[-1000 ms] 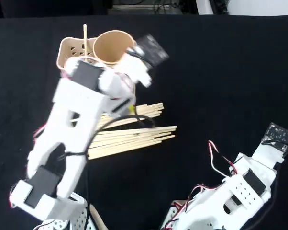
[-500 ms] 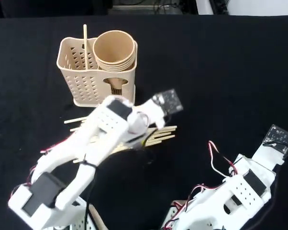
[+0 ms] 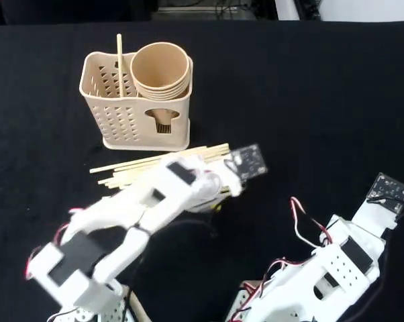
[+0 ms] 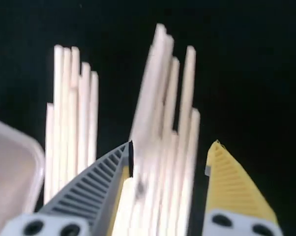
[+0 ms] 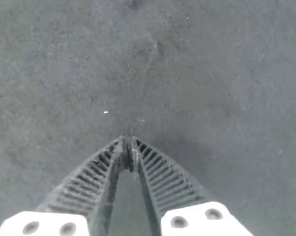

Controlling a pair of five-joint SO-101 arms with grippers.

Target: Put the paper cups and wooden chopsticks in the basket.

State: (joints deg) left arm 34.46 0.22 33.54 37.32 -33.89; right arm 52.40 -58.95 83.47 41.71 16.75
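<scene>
Black cloth worktop (image 3: 309, 100), carrying the items below.

Basket (image 3: 131, 121): beige perforated plastic, two compartments, standing upright toward the far left of the worktop.

Paper cups (image 3: 160, 67): a nested brown stack, upright, mouth up, in the right-hand compartment of the basket. The rims rise above the basket wall.

Single chopstick (image 3: 119, 57): pale wood, standing on end in the left-hand compartment, its tip well above the rim.

Loose chopsticks (image 3: 131, 169): pale wood, lying flat on the worktop just in front of the basket, roughly side by side and fanned slightly. Their right-hand portion is covered by the left arm (image 3: 155, 201).

Left gripper (image 4: 172, 145): low over the loose chopsticks. Its fingers are spread, one grey (image 4: 99, 191) and one yellow (image 4: 231, 182), with one bundle of chopsticks (image 4: 162, 123) lying between them and a second bundle outside the grey one. Whether either finger touches the wood cannot be told.

Right arm (image 3: 336, 261): at the near right of the worktop, well apart from the basket and the chopsticks.

Right gripper (image 5: 128, 142): fingers pressed together tip to tip, nothing between them, pointing at bare cloth.
</scene>
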